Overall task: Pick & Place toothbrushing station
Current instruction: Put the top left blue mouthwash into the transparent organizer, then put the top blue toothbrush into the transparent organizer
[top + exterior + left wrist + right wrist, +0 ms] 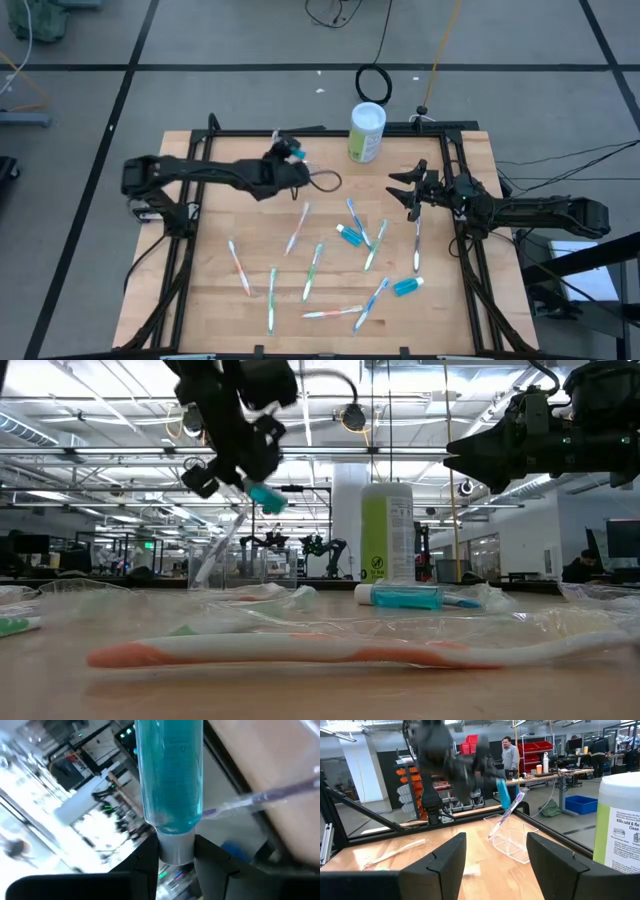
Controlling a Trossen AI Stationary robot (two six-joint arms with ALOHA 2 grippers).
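Below, we see the table point(200, 300), a wooden top in a dark frame. At its far edge stands a canister point(366, 132), white and green. Our left arm reaches across the far side of the table, and its gripper point(290, 152) is raised above the wood, clamped on the cap end of a blue tube point(170, 775). The tube hangs over a clear holder point(512, 837), which stands on the table with one purple brush point(507, 815) leaning in it. Our right arm waits at the right side, its gripper point(408, 192) with the fingers spread apart and nothing between them. On the near half of the table lie scattered brushes point(312, 272) in pale wrappers, and among them two more tubes point(407, 287), each flat on the wood. Nearest the low camera lies an orange brush point(320, 652). Beyond the table, the right wrist view shows a person point(510, 757) standing by benches.
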